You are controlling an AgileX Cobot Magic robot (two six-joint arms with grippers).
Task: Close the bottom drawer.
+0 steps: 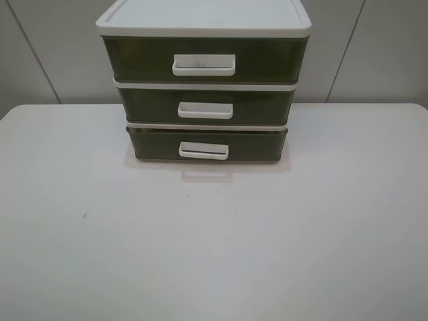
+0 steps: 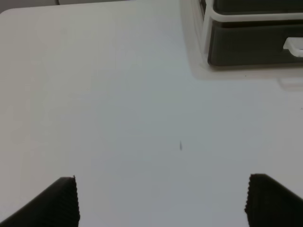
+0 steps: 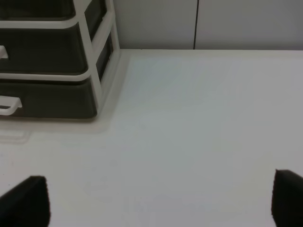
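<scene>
The bottom drawer [image 1: 155, 144] is smoky olive-brown with a white loop handle [image 1: 203, 150], the lowest tier of the white-framed three-drawer unit [image 1: 203, 23] at the table's back middle. Its front stands slightly forward of the frame. It also shows in the left wrist view [image 2: 251, 45] and the right wrist view [image 3: 47, 98]. My left gripper [image 2: 161, 201] is open and empty over the table, well short of the unit and to its left. My right gripper [image 3: 161, 198] is open and empty, short of the unit and to its right. Neither gripper shows in the exterior view.
The unit stands on a white table [image 1: 214, 241] with rounded back corners, and a grey panelled wall [image 1: 374, 53] rises behind it. The two matching upper drawers [image 1: 154, 60] sit in the frame. A small dark speck [image 1: 84, 215] lies on the table's left part.
</scene>
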